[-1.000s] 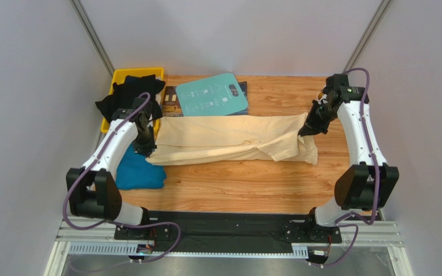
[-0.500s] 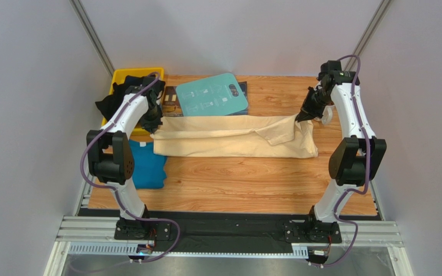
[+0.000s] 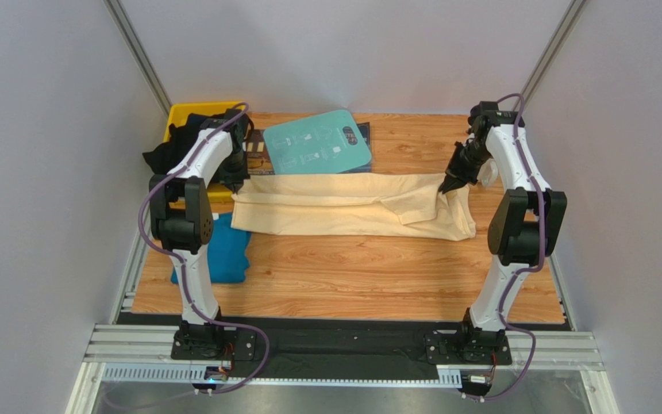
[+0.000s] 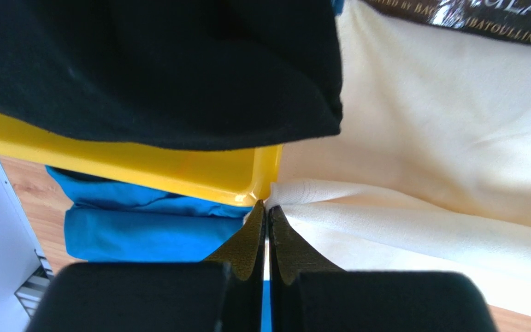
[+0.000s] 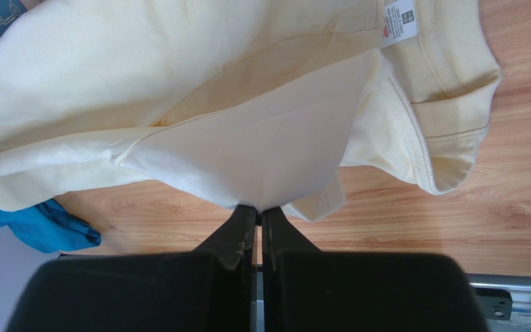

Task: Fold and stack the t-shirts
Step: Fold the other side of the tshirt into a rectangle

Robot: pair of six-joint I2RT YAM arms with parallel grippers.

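Note:
The cream-yellow t-shirt (image 3: 343, 207) lies stretched across the far half of the table, folded lengthwise. My left gripper (image 3: 236, 183) is shut on its left end and my right gripper (image 3: 445, 183) is shut on its right end, near the collar. The left wrist view shows the cloth (image 4: 414, 173) pinched at my left gripper (image 4: 268, 206). The right wrist view shows the shirt (image 5: 261, 138) hanging from my right gripper (image 5: 260, 209), collar and label at the upper right. A folded teal-blue t-shirt (image 3: 222, 250) lies at the left edge. Black t-shirts (image 3: 179, 142) fill the yellow bin (image 3: 189, 110).
The rigid teal board (image 3: 317, 142) with white print lies at the back centre on a dark printed sheet. In the left wrist view the yellow bin's (image 4: 143, 166) corner is right beside my left fingertips. Grey walls close in the table on both sides.
My left arm has carried the shirt's left end away from me, toward the back of the table. The shirt has been drawn straighter and lies farther back.

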